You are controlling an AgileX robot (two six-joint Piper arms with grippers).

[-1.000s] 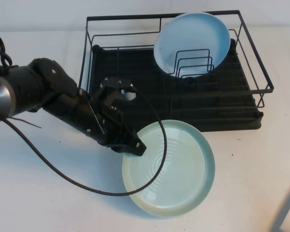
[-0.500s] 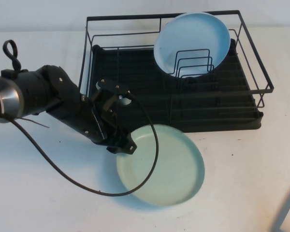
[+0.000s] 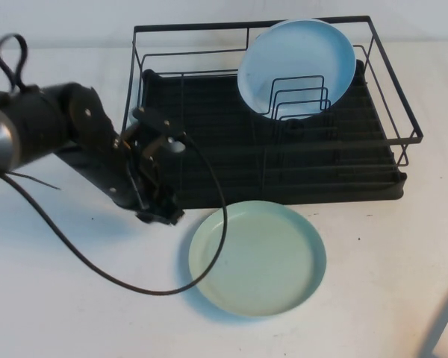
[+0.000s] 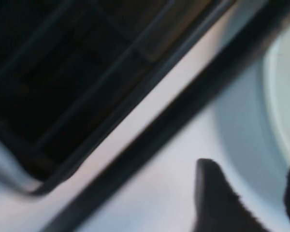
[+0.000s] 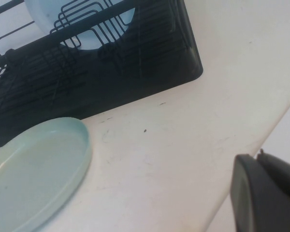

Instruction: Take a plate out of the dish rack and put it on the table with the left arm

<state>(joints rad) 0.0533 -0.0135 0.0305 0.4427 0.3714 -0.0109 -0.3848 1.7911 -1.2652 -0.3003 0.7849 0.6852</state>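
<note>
No readable text, labels, brands or numbers anywhere here, not on the plate, the dish rack, the light blue plate, or either arm's housing.

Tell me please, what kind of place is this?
Probably a lab tabletop staged as a kitchen: dish rack, mint plate on white table, left gripper open nearby, right gripper at the edge.

White speckled table filling the view, pale wall strip along the far edge, even light, soft shadows, dark corner at lower right
</note>
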